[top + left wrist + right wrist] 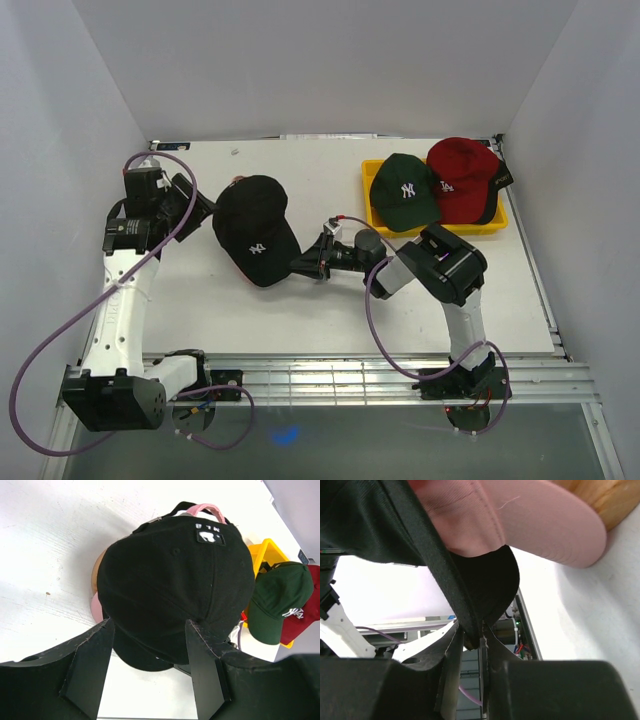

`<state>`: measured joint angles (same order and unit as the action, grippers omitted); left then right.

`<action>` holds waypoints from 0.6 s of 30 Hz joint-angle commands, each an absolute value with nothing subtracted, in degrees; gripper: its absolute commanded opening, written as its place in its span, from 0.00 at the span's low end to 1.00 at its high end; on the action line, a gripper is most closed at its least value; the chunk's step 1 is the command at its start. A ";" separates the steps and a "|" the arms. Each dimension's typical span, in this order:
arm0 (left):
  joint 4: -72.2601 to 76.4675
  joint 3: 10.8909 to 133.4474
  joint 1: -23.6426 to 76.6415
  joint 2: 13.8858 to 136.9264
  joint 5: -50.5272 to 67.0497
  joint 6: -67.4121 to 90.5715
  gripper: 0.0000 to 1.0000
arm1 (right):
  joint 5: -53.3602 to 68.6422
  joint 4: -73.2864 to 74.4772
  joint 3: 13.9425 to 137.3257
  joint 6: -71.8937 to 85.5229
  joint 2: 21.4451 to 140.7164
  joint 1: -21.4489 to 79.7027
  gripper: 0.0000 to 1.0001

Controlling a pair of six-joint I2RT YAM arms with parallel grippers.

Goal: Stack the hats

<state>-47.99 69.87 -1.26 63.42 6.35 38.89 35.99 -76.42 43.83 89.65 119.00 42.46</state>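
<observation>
White tabletop point(330, 310), on which we see the black cap point(255, 228) atop the pink cap point(207, 509) left of centre, its brim pointing toward the right gripper point(472, 642), which pinches it, while the left gripper point(150, 630) gapes behind the crown.

Yellow tray point(500, 223), wooden stand point(96, 576), white table point(300, 310)

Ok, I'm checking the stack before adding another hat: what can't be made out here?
- Pink cap: crown mostly hidden under the black cap, every view.
- Wooden stand: only slivers show beneath the caps, both wrist views.
- Red cap: partly covered by the green cap, top view.
</observation>
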 commanded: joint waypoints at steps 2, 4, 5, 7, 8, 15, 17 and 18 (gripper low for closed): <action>-49.13 72.60 -0.97 61.61 5.36 38.58 0.69 | 33.40 -107.93 45.26 92.90 114.70 42.19 0.08; -49.39 72.77 -0.97 61.61 5.45 38.76 0.69 | 33.22 -107.93 45.09 93.25 113.30 42.19 0.08; -49.39 72.77 -0.97 61.52 5.45 38.85 0.69 | 33.14 -107.84 45.00 93.34 112.94 42.19 0.08; -49.57 73.04 -0.97 61.44 5.45 38.94 0.69 | 32.96 -107.93 44.91 93.86 112.06 42.19 0.08; -49.57 73.12 -0.97 61.35 5.36 38.85 0.69 | 32.78 -107.93 44.56 93.95 111.80 42.19 0.08; -50.45 74.27 -0.97 61.17 5.27 39.02 0.69 | 32.61 -107.58 44.56 94.39 109.43 42.19 0.08; -50.54 74.36 -0.97 61.08 5.19 39.11 0.69 | 32.52 -107.49 44.47 94.57 109.07 42.19 0.08; -50.71 74.44 -0.97 61.00 4.84 39.20 0.69 | 32.52 -107.40 44.56 94.66 108.90 42.19 0.08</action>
